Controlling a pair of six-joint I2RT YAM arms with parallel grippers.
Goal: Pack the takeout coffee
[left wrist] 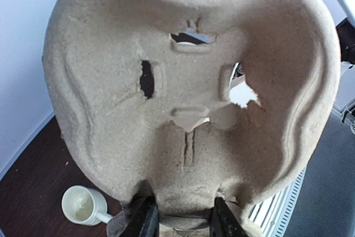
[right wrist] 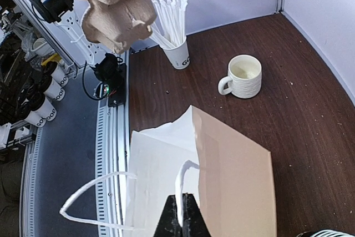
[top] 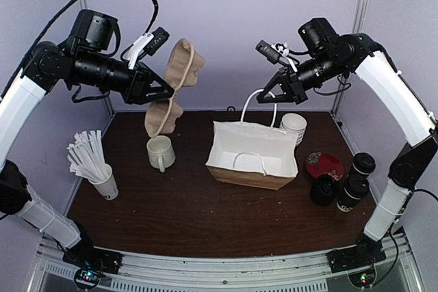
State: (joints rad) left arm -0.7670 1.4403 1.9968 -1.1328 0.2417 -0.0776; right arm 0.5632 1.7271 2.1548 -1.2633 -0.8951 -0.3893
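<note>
The takeout coffee, black lidded cups with white lettering [top: 362, 165] [top: 352, 195], stands at the table's right edge, apart from both grippers. A brown paper bag [top: 252, 156], white inside, stands open at mid-table. My right gripper [top: 268, 95] [right wrist: 182, 219] hangs above its far side, shut on one white bag handle [right wrist: 181, 190]. High at the back left, my left gripper [top: 166, 91] [left wrist: 184, 216] is shut on the narrow middle of a brown pulp cup carrier [top: 176, 81] [left wrist: 188, 92], which hangs upright in the air.
A white mug [top: 161, 152] sits below the carrier. A white cup of white sticks [top: 102, 181] is at the front left. A stack of white cups [top: 293, 126] stands behind the bag. A red dish [top: 324, 165] and another black cup [top: 323, 190] lie beside the coffee.
</note>
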